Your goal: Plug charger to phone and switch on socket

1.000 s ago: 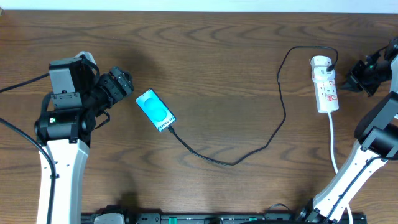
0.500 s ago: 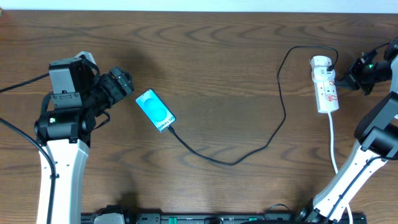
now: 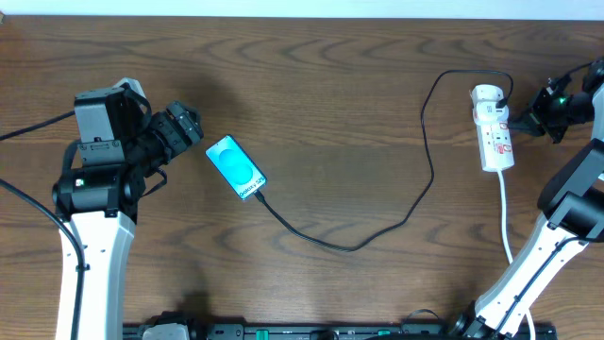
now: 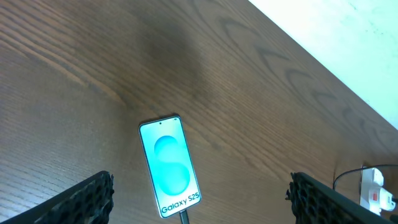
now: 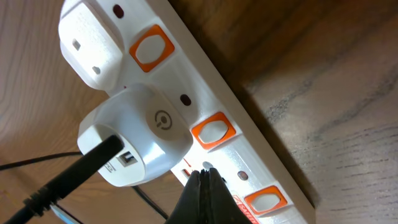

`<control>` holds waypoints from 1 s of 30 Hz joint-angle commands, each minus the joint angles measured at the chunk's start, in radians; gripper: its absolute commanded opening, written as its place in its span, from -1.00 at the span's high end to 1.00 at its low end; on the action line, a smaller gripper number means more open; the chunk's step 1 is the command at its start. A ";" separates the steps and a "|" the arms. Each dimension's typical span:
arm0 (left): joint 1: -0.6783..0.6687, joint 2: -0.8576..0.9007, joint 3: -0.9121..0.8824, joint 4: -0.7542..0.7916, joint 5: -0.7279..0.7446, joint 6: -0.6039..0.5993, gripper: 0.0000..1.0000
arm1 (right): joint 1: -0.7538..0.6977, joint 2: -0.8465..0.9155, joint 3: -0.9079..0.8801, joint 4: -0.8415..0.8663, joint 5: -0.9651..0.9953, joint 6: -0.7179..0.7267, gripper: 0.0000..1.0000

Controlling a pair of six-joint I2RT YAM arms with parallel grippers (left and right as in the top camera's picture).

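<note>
Left wrist view — socket (image 4: 378, 190) cut off at edge.

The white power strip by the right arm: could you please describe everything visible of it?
The white plastic power strip lies flat on the brown wooden table, lengthwise front to back. Its face carries orange rocker switches, one beside each outlet. A white plug fills the end outlet; a rounded white adapter with the thin black cable fills the next. Its thick white cord leaves toward the front. The shut right gripper points at its face beside a switch.
</note>
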 commanded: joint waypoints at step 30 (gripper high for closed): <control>0.004 0.003 0.001 0.000 -0.014 0.010 -0.82 | 0.007 0.044 -0.007 0.050 -0.020 -0.012 0.98</control>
